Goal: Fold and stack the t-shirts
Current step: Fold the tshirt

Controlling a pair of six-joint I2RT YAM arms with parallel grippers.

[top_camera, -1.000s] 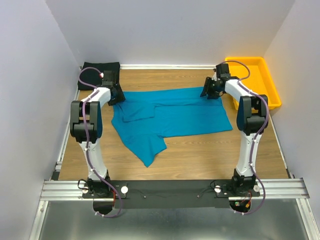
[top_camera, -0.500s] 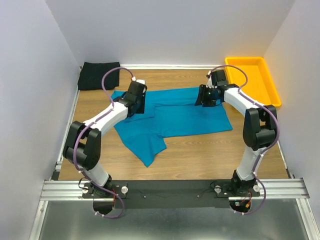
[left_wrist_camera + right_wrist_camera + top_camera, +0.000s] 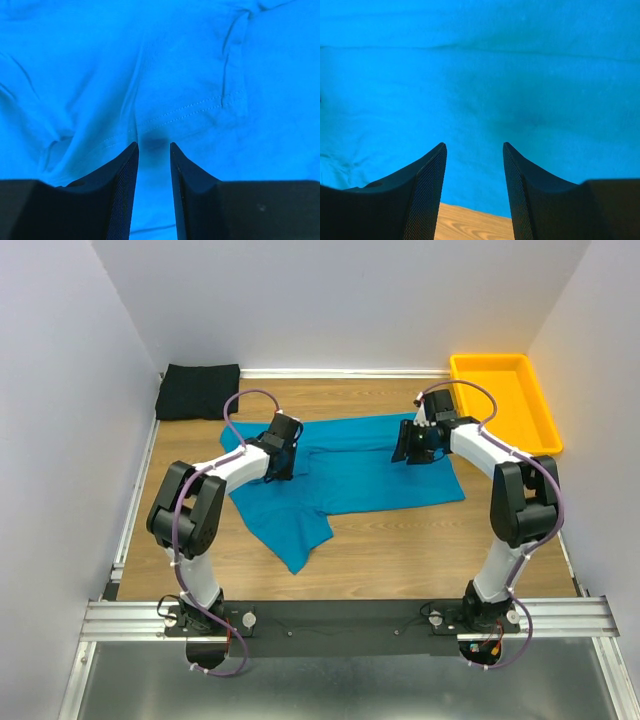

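— Shirts first: where do they lie?
— Teal shirt (image 3: pixel 350 465) is spread across the middle of the wooden desk (image 3: pixel 400 550). It's rumpled on its left side, and one pointed flap reaches toward the near edge. Black shirt (image 3: pixel 200 391) sits folded in the far left corner, well apart from both arms.
— And the left tool (image 3: pixel 153 145)?
— Down over the left part of the teal shirt, right by a stitched hem. Its wrist camera shows the two fingers with only a slim gap between them and blue cloth lying flat in that gap. I see nothing clamped, so I call it parted, just barely.
— Right side?
— Right tool (image 3: pixel 474 146) hovers over the far right part of the same shirt, jaws spread wider than the left pair. Smooth blue cloth fills the view between the fingers, and a strip of bare wood shows below, so it's close to the shirt's edge. Nothing held there.
— Are the tips touching the cloth?
— Cannot tell for either arm; both are very low over it.
— Anything else on the desk?
— Yellow tray (image 3: pixel 500 405), far right corner, just beside the teal shirt's right edge.
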